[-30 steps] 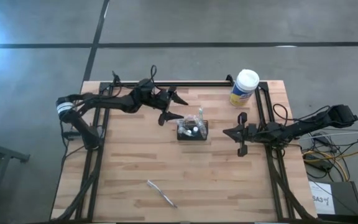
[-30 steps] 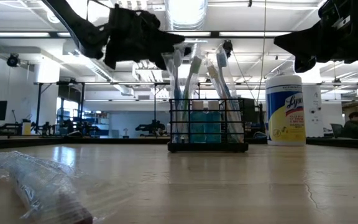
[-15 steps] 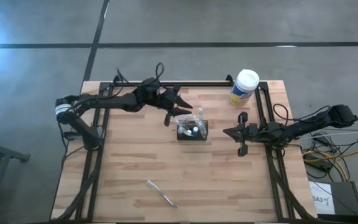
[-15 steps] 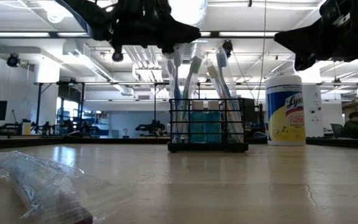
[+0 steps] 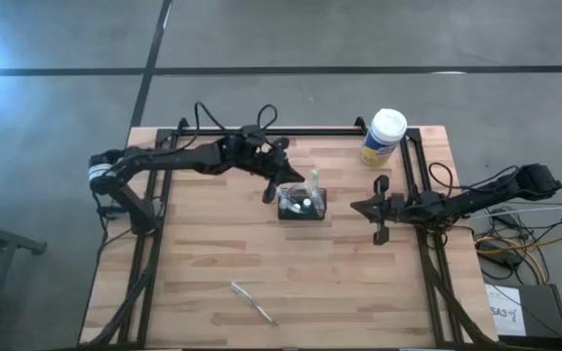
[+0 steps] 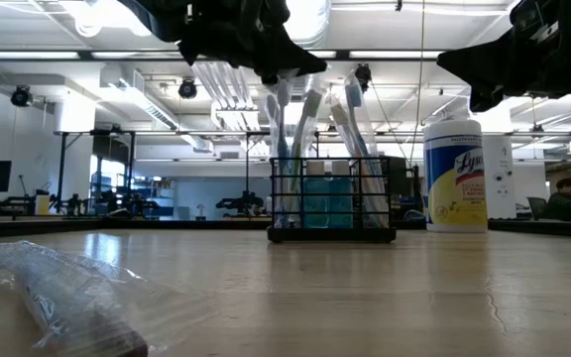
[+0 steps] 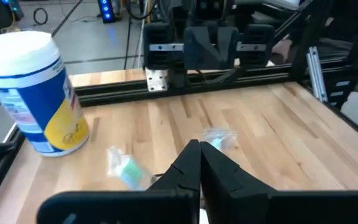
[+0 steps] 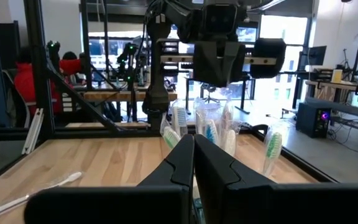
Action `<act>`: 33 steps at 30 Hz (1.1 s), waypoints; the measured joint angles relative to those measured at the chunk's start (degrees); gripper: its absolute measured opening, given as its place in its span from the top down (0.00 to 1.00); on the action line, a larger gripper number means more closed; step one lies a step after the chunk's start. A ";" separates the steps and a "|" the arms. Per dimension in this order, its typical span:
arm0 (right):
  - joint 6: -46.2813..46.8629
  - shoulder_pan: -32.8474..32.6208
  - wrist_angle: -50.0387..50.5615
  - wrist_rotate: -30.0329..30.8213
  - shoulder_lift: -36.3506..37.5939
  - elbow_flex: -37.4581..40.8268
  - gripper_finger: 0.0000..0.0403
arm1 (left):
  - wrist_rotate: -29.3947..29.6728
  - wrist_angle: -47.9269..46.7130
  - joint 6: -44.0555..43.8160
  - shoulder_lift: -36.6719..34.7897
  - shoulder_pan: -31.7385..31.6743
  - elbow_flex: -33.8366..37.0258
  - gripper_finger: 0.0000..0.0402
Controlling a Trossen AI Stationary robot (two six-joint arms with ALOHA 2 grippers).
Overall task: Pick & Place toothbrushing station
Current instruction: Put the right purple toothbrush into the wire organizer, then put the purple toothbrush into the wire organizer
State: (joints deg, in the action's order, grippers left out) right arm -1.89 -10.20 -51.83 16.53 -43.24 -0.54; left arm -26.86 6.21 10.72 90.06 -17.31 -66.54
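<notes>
The toothbrushing station [image 5: 302, 205], a small black mesh caddy with several wrapped toothbrushes standing in it, rests on its base at the table's middle [image 6: 332, 198]. My left gripper [image 5: 279, 187] hangs just above and beside the caddy's far left corner. It is shut with nothing between its fingers [image 7: 199, 149], and the brush heads [image 7: 219, 137] lie just beyond the tips. My right gripper [image 5: 361, 208] waits shut at the table's right, pointing at the caddy [image 8: 192, 140].
A yellow canister with a white lid [image 5: 383, 136] stands at the far right corner [image 6: 455, 174]. A loose wrapped toothbrush [image 5: 254, 302] lies near the front edge. Black frame rails [image 5: 261, 132] run along the far edge and both sides.
My left gripper has shut from wide open. It has risen, tipped up toward level and moved toward the table's right, ending over the caddy's far left corner. The caddy and its toothbrushes have stayed put.
</notes>
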 joint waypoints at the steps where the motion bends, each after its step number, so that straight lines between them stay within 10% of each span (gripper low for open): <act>1: 0.00 -0.02 -0.03 0.00 0.00 0.00 0.98 | 0.01 -0.02 0.04 0.00 0.21 0.00 0.99; 33: 0.17 0.00 -0.70 -0.02 0.02 0.00 0.98 | 5.91 -5.26 1.76 -0.44 0.84 0.43 0.96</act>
State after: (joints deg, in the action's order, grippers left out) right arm -1.72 -10.20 -52.53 16.52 -43.22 -0.54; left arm -20.95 0.95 12.48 89.62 -16.47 -66.12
